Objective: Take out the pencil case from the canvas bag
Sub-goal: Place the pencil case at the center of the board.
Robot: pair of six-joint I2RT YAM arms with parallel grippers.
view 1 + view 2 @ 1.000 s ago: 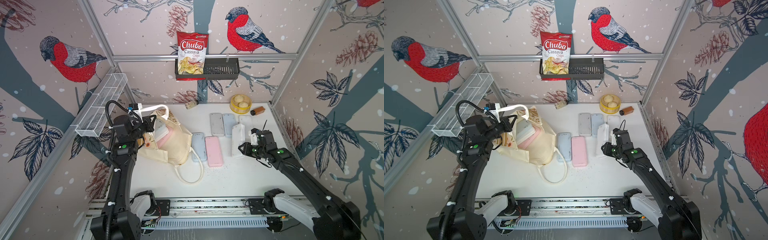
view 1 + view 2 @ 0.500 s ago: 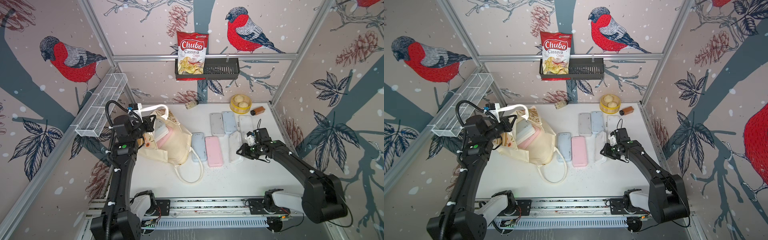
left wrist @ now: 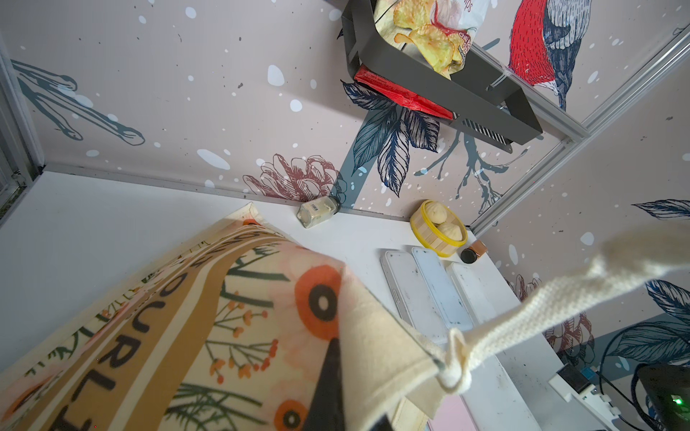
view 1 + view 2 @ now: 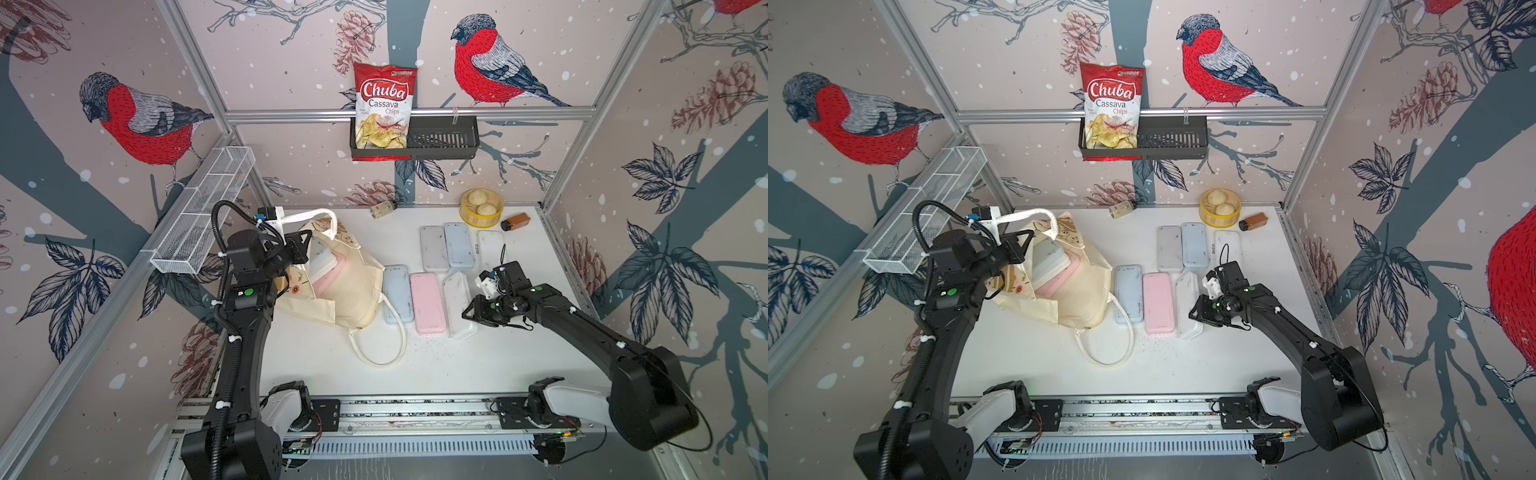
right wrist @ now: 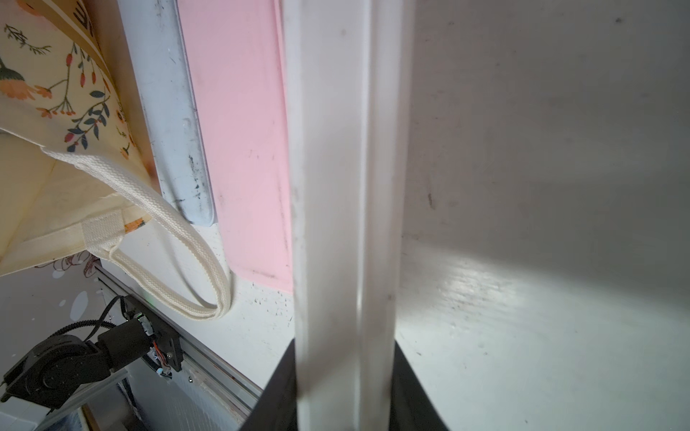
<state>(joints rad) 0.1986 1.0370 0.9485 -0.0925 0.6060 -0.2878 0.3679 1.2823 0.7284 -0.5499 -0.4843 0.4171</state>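
In both top views the cream canvas bag (image 4: 353, 291) with a floral printed side lies slumped on the white table (image 4: 332, 361). The left gripper (image 4: 302, 249) is clamped shut on its cloth rim and holds the mouth open. Inside show a white slab-shaped case (image 4: 322, 266) and a pink slab-shaped case (image 4: 328, 284), so I judge the emptying unfinished. Outside, five flat cases lie in two rows. A sixth, the long white pencil case (image 4: 457, 303), stands tilted on its edge just beside the pink rectangular table case (image 4: 428, 303), gripped in the partly closed jaws of the right gripper (image 4: 471, 311). Whether it touches the table I cannot tell. The left wrist view shows the printed cloth and lettered tan band pinched at a dark finger (image 3: 328, 373), with an off-white woven handle (image 3: 560, 294) stretched past. The right wrist view shows the white case's edge running between the dark jaws. This case looks nearly set down; letting go of it and fetching the two inside is left.
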